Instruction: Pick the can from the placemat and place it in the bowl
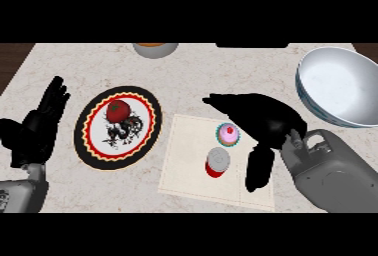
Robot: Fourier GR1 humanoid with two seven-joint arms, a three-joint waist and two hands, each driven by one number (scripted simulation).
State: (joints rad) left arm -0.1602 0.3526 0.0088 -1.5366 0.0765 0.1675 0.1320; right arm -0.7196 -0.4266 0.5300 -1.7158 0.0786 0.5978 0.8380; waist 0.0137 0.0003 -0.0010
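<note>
A small red can [217, 163] with a silver top stands upright on the cream placemat [188, 172]. A pink cupcake [229, 134] sits just behind it on the same mat. My right hand [258, 120] hovers over the mat's right part, fingers stretched left past the cupcake and thumb hanging down to the right of the can, open and apart from the can. The large white bowl [341, 87] with a blue rim stands at the far right. My left hand [38, 125] rests open at the left edge.
A round patterned plate [94, 145] with a black and red rim lies left of the mat, carrying a red tomato [119, 110]. A grey bowl [155, 49] with something orange in it sits at the counter's far edge.
</note>
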